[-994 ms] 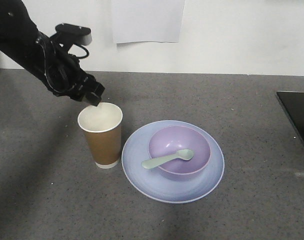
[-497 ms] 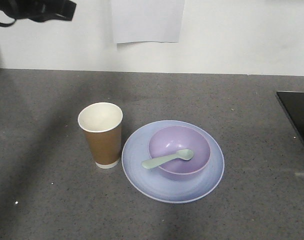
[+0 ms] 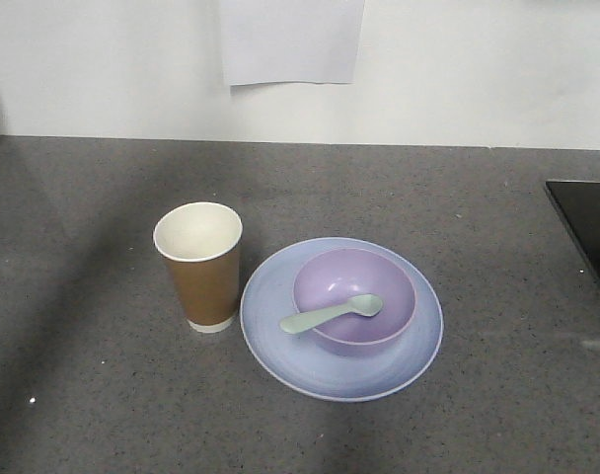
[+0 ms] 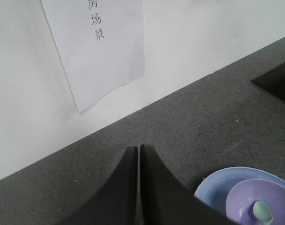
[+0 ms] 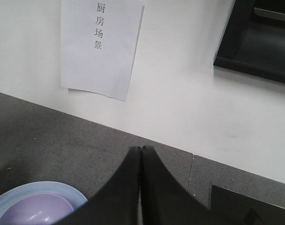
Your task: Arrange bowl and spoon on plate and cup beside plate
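In the front view the pale blue-lilac plate (image 3: pixel 280 326) lies on the grey counter with the lavender bowl (image 3: pixel 354 301) on it. The mint-green spoon (image 3: pixel 330 314) rests across the bowl's near-left rim, its scoop inside. The brown paper cup (image 3: pixel 199 265) stands upright just left of the plate. Neither arm shows in the front view. The left gripper (image 4: pixel 138 149) is shut and empty, high above the counter, with the plate (image 4: pixel 217 187), bowl (image 4: pixel 259 204) and spoon (image 4: pixel 263 211) at lower right. The right gripper (image 5: pixel 141 149) is shut and empty, the plate (image 5: pixel 20 191) and bowl (image 5: pixel 32 211) at lower left.
A white wall with a taped paper sheet (image 3: pixel 290 39) runs along the back of the counter. A black inset panel (image 3: pixel 586 232) sits at the counter's right edge. A dark cabinet (image 5: pixel 257 42) hangs on the wall at upper right in the right wrist view.
The left arm, which hung over the cup a second ago, has lifted up and left out of the front view. Cup, plate, bowl and spoon have not moved.
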Motion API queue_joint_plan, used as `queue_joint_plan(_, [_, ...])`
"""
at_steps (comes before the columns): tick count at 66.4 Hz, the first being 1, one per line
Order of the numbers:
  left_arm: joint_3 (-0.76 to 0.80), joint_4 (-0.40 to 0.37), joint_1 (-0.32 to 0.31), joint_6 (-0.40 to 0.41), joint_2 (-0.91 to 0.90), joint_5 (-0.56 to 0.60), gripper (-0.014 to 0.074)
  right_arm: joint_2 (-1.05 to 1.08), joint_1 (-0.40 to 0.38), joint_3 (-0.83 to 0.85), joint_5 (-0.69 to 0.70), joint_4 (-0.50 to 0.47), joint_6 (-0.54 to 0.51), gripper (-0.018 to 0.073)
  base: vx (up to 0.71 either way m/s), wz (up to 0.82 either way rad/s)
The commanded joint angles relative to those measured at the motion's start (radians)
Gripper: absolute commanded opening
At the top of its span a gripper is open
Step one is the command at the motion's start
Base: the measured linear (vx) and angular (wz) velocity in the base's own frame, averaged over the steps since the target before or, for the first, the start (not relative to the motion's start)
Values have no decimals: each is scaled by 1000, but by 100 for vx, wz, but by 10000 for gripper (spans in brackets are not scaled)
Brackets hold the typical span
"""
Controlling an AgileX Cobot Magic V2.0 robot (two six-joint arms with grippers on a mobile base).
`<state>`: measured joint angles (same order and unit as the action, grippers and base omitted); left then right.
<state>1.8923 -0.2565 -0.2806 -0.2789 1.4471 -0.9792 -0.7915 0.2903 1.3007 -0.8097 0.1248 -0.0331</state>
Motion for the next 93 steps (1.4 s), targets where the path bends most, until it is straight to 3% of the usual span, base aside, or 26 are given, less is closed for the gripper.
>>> queue_joint_plan(1, [28, -20, -5, 1, -31, 69, -8, -5, -5, 22, 81, 16, -7, -9, 0, 0])
queue_joint_plan(44, [28, -19, -5, 1, -31, 69, -6, -5, -5, 22, 74, 16, -7, -9, 0, 0])
queue_joint_plan(50, [27, 6, -5, 1, -29, 69, -6, -5, -5, 22, 74, 16, -7, -9, 0, 0])
queue_joint_plan(57, [-4, 104, -5, 1, -81, 75, -6, -5, -5, 22, 74, 16, -7, -9, 0, 0])
queue_joint_plan(68, [-201, 256, -5, 1, -266, 124, -6, -5, -5, 22, 74, 16, -7, -9, 0, 0])
queue_joint_plan(80, [-595, 279, 0, 0, -536, 246, -6, -5, -5, 22, 74, 16, -7, -9, 0, 0])
queue_joint_plan(86, [-810, 330, 0, -2, -676, 360, -6, -5, -5, 22, 73, 13, -7, -9, 0, 0])
queue_joint_plan(93, [-1027, 338, 6, 10, -809, 510, -6, -5, -5, 22, 73, 13, -7, -9, 0, 0])
